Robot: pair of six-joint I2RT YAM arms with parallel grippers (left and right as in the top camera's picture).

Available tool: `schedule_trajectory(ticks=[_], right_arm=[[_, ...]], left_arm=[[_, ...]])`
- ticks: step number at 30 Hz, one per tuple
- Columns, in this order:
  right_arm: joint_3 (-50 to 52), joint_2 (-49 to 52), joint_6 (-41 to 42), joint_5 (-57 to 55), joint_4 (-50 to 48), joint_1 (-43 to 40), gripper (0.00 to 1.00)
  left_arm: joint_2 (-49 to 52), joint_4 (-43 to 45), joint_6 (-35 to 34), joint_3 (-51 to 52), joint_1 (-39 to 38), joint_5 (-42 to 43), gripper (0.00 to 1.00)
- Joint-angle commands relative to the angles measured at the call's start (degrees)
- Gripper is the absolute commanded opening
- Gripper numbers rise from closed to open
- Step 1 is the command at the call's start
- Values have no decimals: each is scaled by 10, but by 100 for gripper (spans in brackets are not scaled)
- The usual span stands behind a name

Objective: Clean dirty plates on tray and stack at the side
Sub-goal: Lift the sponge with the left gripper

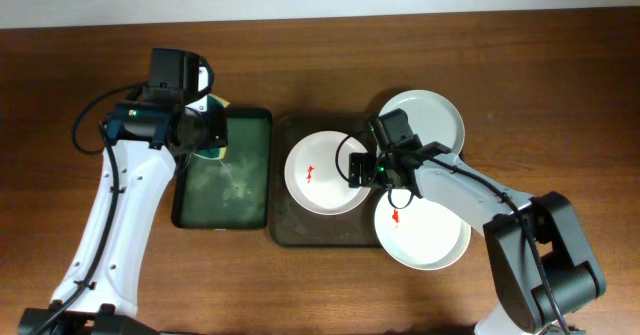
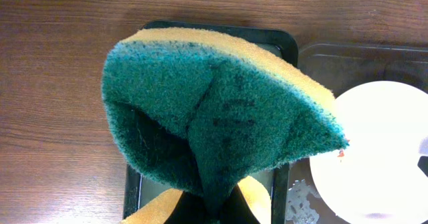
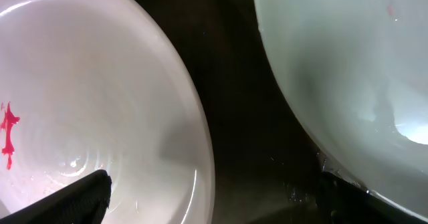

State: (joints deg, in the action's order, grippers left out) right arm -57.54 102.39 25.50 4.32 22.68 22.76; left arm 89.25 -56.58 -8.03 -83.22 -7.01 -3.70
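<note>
- Overhead: a large dark brown rectangular tray (image 1: pixel 298 230) with a raised rim lies mid-frame on the wooden tabletop (image 1: pixel 520 55).
- Three round white shallow plates: the centre plate (image 1: pixel 322 187), red-smeared, lies inside the tray. The upper-right plate (image 1: pixel 432 117) overlaps its upper right corner. The lower-right plate (image 1: pixel 425 237), also smeared, overlaps its lower right corner.
- The left end effector (image 1: pixel 208 131) hangs over the upper left corner of a narrower black tray with green inside (image 1: pixel 228 180), left of the brown one. The right end effector (image 1: pixel 368 167) is at the centre plate's right rim.
- Left wrist: the left end effector (image 2: pixel 215 214) pinches a folded green-and-yellow sponge (image 2: pixel 221 110) above the black tray, with the centre plate (image 2: pixel 381 150) at lower right.
- Right wrist: the right end effector (image 3: pixel 212 185) is spread, its dark fingers (image 3: pixel 77 200) in the bottom corners, and the centre plate's rim lies between them. The upper-right plate (image 3: pixel 348 63) fills the right of the frame.
</note>
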Motion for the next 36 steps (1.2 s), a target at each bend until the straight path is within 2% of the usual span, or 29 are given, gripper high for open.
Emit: schedule_trajectory(ticks=[1,4,7,9,13,20,23,26,31,36], right_arm=[[-9,4,0,-3,0,4,99],[-9,4,0,-3,0,4,61],[-9,4,0,-3,0,4,38],[-9,4,0,-3,0,4,31],[-9,4,1,-3,0,4,28],[-9,4,1,-3,0,4,12],[-9,4,1,-3,0,4,10],[-9,4,5,-3,0,4,4],[-9,4,5,-3,1,4,4],[-9,4,5,14,-2,4,4]], left_arm=[[-8,-1,-7,-3,-1,5,0],[-8,-1,-7,-3,-1,5,0],[-8,-1,-7,-3,-1,5,0],[-8,-1,-7,-3,-1,5,0],[-8,0,-7,-3,-1,5,0],[-8,0,-7,-3,-2,12,0],[-8,0,-7,-3,-2,12,0],[-8,1,-7,-3,-2,12,0],[-6,2,-8,-3,-2,14,0],[20,5,-7,-3,-1,65,0]])
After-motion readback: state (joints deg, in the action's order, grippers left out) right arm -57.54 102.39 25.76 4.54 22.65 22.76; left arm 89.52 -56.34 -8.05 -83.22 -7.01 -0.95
